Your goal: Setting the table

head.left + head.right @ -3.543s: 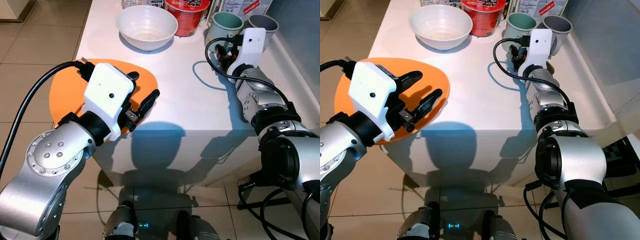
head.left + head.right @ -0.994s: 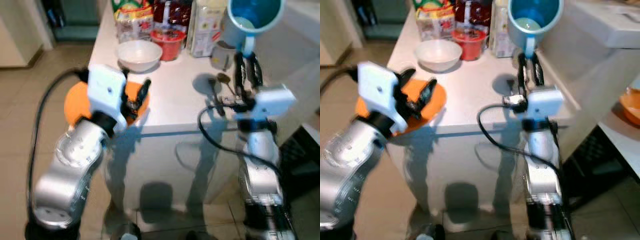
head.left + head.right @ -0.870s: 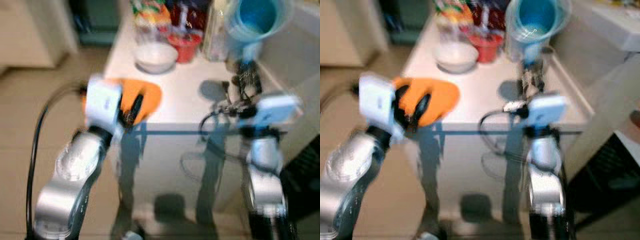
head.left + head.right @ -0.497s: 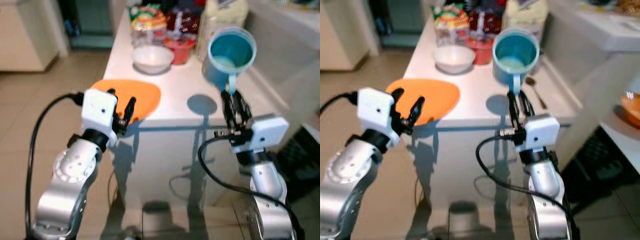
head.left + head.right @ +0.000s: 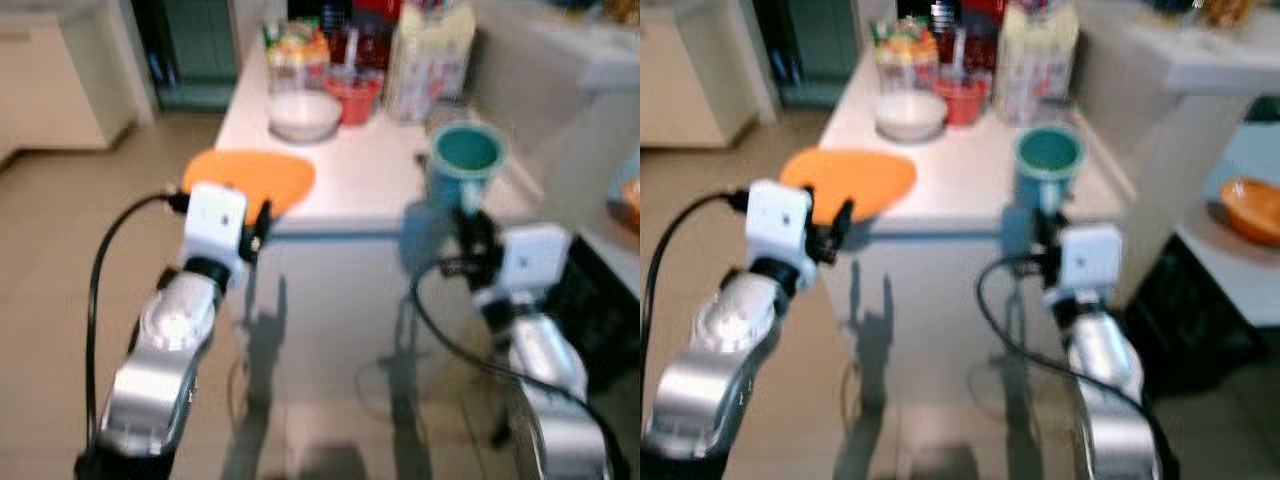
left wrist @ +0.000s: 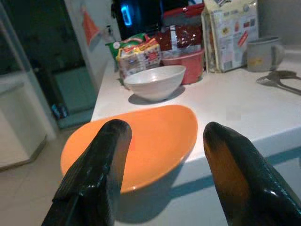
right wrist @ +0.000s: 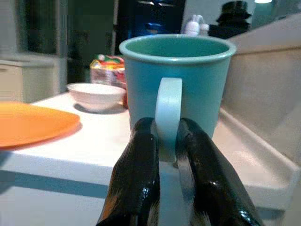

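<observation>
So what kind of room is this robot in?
Probably a home kitchen: a white counter holds a white ceramic bowl, an orange oval plate and food packets, and the right gripper holds a teal mug.

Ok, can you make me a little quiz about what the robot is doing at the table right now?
1. True or false: the right hand grips the teal mug by its handle.
2. What lies nearest the left hand on the white table? A) a spoon B) the orange plate C) a fork
3. Fill in: behind the plate sits a white ____.

Key: 1 true. 2 B. 3 bowl.
</observation>
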`<state>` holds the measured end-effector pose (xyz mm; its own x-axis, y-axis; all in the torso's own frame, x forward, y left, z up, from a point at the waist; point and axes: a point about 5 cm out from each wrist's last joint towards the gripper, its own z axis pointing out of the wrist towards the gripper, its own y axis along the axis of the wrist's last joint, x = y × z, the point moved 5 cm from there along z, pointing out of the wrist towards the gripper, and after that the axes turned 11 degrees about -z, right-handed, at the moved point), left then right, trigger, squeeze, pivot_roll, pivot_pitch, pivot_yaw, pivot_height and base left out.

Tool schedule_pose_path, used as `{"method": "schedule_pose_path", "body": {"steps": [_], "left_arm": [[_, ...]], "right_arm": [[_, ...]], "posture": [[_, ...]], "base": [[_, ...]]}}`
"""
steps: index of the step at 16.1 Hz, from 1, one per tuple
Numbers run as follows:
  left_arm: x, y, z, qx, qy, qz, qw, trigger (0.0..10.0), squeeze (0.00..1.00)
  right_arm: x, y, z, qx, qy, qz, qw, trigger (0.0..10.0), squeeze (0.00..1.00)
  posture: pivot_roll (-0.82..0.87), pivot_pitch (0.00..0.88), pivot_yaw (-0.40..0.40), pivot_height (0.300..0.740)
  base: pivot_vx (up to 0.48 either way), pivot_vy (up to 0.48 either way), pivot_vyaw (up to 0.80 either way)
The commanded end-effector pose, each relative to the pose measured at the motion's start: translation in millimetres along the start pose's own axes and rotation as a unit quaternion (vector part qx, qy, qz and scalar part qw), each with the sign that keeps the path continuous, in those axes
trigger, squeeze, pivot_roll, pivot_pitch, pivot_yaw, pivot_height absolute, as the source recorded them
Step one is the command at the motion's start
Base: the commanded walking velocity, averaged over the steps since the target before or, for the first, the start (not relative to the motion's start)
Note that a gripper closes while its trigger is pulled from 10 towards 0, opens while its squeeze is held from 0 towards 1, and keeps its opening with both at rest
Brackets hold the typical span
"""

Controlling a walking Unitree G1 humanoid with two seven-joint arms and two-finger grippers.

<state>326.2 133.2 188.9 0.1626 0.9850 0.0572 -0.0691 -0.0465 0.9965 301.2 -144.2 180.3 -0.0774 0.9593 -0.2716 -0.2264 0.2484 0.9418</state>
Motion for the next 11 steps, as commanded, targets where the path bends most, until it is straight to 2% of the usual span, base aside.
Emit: {"method": "schedule_pose_path", "body": {"steps": [1, 3, 6, 8, 11], "left_arm": [[-2.7, 1.4, 1.6, -0.008, 0.004, 0.003, 1.0, 10.0, 0.0], [-2.0, -2.3, 1.1, -0.004, 0.01, 0.004, 1.0, 10.0, 0.0], [-7.8, 2.0, 4.4, -0.015, 0.005, 0.009, 1.0, 10.0, 0.0], [-12.0, 4.1, 5.9, -0.02, 0.001, 0.009, 1.0, 10.0, 0.0], [-15.5, 2.1, 6.5, -0.019, -0.003, 0.008, 1.0, 10.0, 0.0]], "right_arm": [[-10.5, 2.8, 5.8, 0.005, -0.013, -0.002, 1.0, 10.0, 0.0], [-15.0, -7.7, 9.5, 0.038, -0.024, -0.004, 0.999, 10.0, 0.0], [-22.0, -9.5, 16.3, 0.049, -0.034, -0.001, 0.998, 10.0, 0.0], [-26.8, -19.0, 14.5, 0.078, -0.041, 0.006, 0.996, 10.0, 0.0], [-36.2, -26.2, 13.5, 0.096, -0.051, -0.009, 0.994, 10.0, 0.0]], "posture": [[0.02, 0.0, 0.007, 0.74], [0.01, 0.0, 0.007, 0.74], [0.01, 0.0, -0.007, 0.74], [0.01, 0.0, -0.014, 0.74], [0.0, 0.0, -0.009, 0.74]], "base": [[0.0, -0.398, 0.0], [0.0, -0.401, 0.0], [0.0, -0.399, 0.0], [0.0, -0.398, 0.0], [0.0, -0.398, 0.0]]}}
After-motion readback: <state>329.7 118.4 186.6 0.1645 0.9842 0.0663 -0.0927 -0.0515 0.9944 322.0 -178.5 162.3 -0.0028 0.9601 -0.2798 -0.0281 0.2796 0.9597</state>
